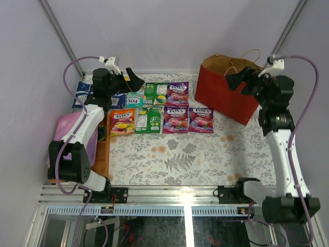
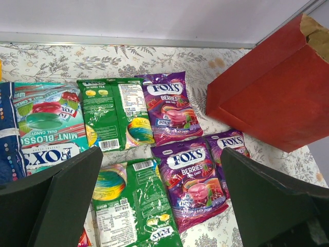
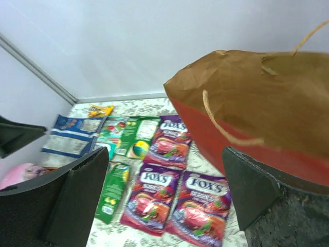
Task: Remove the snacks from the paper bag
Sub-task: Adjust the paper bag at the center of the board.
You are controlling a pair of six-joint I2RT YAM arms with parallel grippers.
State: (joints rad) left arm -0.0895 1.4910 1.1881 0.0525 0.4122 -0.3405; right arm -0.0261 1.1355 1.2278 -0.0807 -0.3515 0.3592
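Left of the paper bag (image 1: 223, 98), the left hand (image 1: 132, 81) hangs wide open and empty over the snacks (image 1: 176, 119), which lie in rows on the desk (image 1: 205, 154). The purple packets (image 2: 172, 105) read "FOX'S" and "BERRIES". The teal packet (image 2: 46, 123) reads "MINT" and "FOX'S", upside down. The bag's long side runs left to right, with its brown mouth on top. The right hand (image 1: 237, 80) is the nearer one. It sits just at that mouth with fingers spread, holding nothing. What is inside the bag is hidden.
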